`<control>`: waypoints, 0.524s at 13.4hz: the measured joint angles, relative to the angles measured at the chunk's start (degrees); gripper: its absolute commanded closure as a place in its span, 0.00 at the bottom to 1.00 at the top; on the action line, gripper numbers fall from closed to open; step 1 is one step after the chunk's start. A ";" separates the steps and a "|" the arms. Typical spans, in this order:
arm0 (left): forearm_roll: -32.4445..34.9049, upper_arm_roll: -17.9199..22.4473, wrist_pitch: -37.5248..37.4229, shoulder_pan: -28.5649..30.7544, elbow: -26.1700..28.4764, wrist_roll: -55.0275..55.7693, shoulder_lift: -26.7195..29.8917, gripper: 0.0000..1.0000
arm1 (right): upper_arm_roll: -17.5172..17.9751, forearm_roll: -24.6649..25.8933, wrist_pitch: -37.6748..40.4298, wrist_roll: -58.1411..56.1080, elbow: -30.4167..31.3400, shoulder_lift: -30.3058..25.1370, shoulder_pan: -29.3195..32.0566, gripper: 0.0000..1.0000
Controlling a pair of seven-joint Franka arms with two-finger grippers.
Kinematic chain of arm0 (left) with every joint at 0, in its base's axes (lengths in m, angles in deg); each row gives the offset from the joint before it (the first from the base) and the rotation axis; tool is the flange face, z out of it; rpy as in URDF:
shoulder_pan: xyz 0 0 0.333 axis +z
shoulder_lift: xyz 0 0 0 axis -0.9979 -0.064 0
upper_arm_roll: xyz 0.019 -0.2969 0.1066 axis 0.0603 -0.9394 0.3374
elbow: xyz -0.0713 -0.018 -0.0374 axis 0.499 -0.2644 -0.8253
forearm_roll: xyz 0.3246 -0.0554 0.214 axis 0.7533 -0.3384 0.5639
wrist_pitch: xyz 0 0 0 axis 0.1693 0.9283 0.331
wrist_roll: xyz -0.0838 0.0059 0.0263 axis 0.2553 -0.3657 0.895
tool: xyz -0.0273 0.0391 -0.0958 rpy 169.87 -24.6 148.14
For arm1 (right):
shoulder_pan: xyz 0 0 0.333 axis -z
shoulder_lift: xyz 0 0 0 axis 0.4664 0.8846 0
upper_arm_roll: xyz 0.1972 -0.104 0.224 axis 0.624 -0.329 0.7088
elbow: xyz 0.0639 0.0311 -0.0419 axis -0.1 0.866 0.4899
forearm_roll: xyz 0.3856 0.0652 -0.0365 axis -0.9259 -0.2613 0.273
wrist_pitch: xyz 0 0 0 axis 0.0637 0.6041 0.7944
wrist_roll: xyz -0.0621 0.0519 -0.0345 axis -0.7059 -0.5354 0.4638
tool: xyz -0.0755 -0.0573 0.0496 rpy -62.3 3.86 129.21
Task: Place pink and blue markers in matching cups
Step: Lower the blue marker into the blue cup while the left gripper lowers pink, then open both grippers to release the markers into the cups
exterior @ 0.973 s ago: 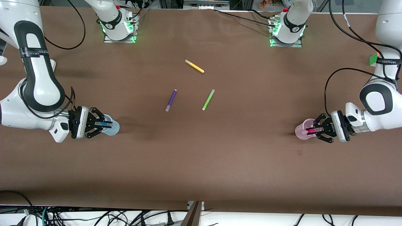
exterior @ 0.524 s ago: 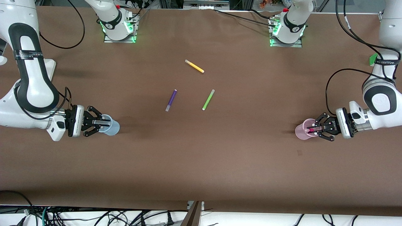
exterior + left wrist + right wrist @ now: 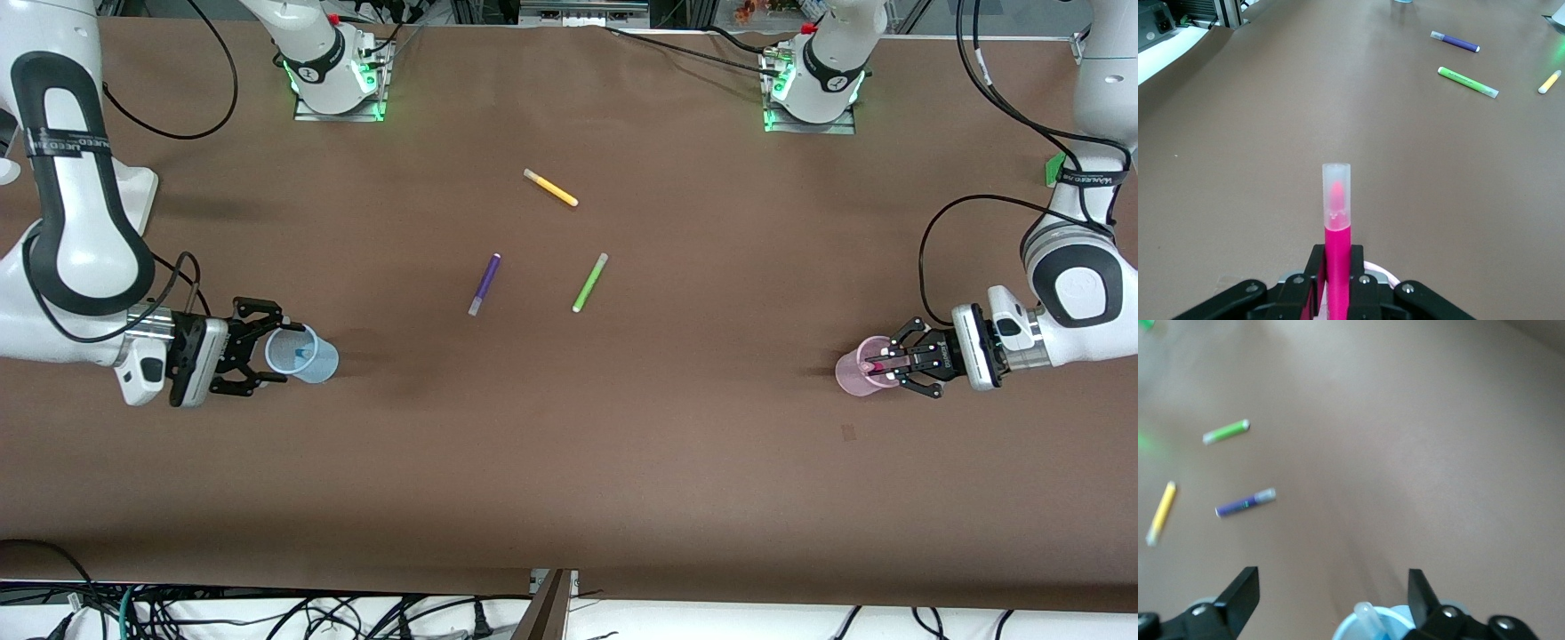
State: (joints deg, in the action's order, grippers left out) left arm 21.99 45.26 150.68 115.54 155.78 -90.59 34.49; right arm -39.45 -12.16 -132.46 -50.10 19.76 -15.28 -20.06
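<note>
At the right arm's end of the table, the right gripper [image 3: 271, 352], clamped on the blue marker [image 3: 1368, 621] a second ago, now has its fingers spread wide beside the blue cup [image 3: 303, 354], with that marker standing inside. At the left arm's end, the left gripper [image 3: 882, 365] remains clamped on the pink marker [image 3: 1337, 240], lower over the pink cup [image 3: 855, 372]. Purple marker [image 3: 484, 284], green marker [image 3: 589, 282] and yellow marker [image 3: 550, 188] lie unmoved mid-table.

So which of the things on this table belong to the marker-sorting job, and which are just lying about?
Part of the job:
- pink marker, held by the left gripper in the pink cup
- blue marker, inside the blue cup, the open right gripper beside it

Lying about, mid-table:
- yellow marker
- purple marker
- green marker
</note>
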 measured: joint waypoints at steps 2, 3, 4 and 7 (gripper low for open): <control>0.00 -0.10 -0.40 0.24 -0.23 0.00 0.09 0.00 | 0.16 2.45 1.36 10.90 -2.20 -0.55 -0.36 0.00; 0.00 -0.13 -0.52 0.31 -0.35 0.00 0.12 0.00 | 0.27 5.17 1.83 16.20 -3.39 -0.69 -0.54 0.00; 0.00 -0.16 -0.59 0.35 -0.48 0.00 0.15 0.00 | 0.40 8.09 2.18 21.23 -4.45 -0.72 -0.86 0.00; -0.13 -0.29 -0.86 0.54 -0.96 1.35 0.97 0.00 | 0.46 16.40 2.59 37.14 -6.45 -0.75 -2.97 0.00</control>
State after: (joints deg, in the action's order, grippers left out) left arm 21.86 44.97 149.82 116.08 154.82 -89.24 35.45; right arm -39.00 4.24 -129.87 -12.97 13.31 -16.03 -23.03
